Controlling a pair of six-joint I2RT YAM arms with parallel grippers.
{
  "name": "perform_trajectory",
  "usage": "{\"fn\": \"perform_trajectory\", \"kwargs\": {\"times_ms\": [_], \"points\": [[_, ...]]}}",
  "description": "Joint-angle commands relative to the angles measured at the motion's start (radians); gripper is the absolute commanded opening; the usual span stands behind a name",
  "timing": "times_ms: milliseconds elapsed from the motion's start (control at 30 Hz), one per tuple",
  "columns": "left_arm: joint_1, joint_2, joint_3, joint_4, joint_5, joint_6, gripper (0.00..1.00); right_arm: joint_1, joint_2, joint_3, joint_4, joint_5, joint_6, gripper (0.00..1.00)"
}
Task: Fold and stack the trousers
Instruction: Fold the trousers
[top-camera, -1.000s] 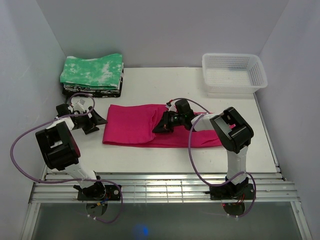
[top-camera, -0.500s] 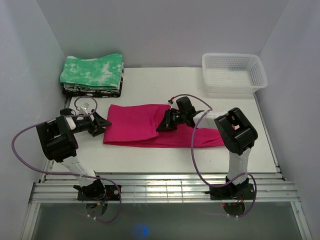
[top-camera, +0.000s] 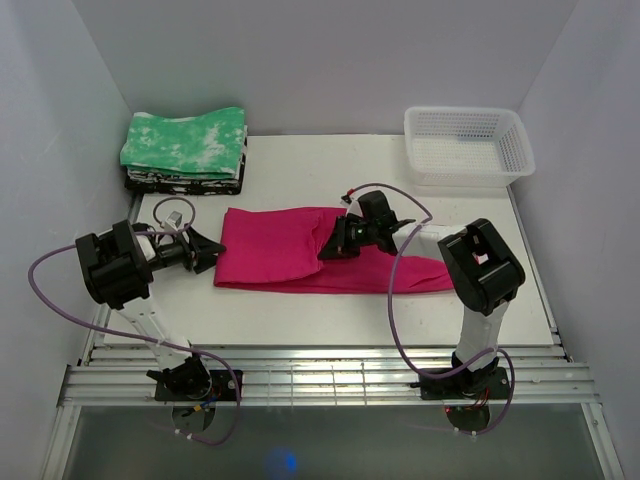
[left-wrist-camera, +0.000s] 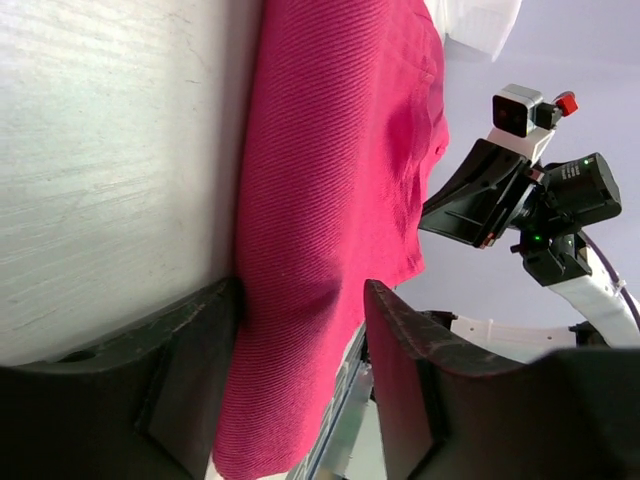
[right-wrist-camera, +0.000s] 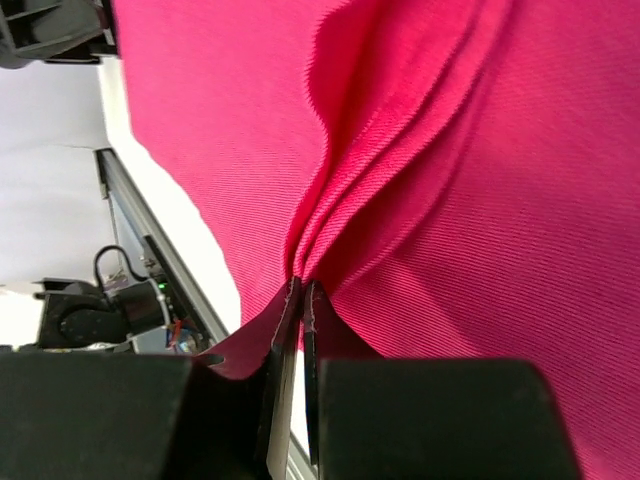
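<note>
Right gripper (right-wrist-camera: 300, 292), clamped on a raised pleat of the trousers (top-camera: 275, 255) at mid-table, has drawn it slightly right and far over the last second. Left gripper (left-wrist-camera: 298, 300), jaws apart, has advanced to straddle the trousers' left end. Judged: the fold is already laid, and the right gripper is about to let go.

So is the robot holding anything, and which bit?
Yes. The right pincer is shut on a raised fold near the middle of the pink trousers. The left pincer is open, gripping nothing.
</note>
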Motion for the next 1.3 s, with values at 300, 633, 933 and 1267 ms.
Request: {"fn": "perform_trajectory", "kwargs": {"times_ms": [300, 633, 933, 1267], "points": [[-0.002, 0.065, 0.008, 0.073, -0.067, -0.009, 0.13, -0.038, 0.050, 0.056, -0.106, 0.080, -0.230, 0.27], [0.031, -0.055, 0.023, 0.015, -0.054, 0.031, 0.00, -0.185, -0.040, 0.137, -0.303, -0.073, -0.422, 0.67], [0.113, -0.170, 0.140, -0.218, -0.117, 0.275, 0.00, -0.384, -0.143, 0.210, -0.614, -0.132, -0.755, 0.65], [0.113, -0.092, 0.092, -0.194, -0.147, 0.270, 0.34, -0.230, -0.015, 0.225, -0.210, -0.219, -0.309, 0.63]]}}
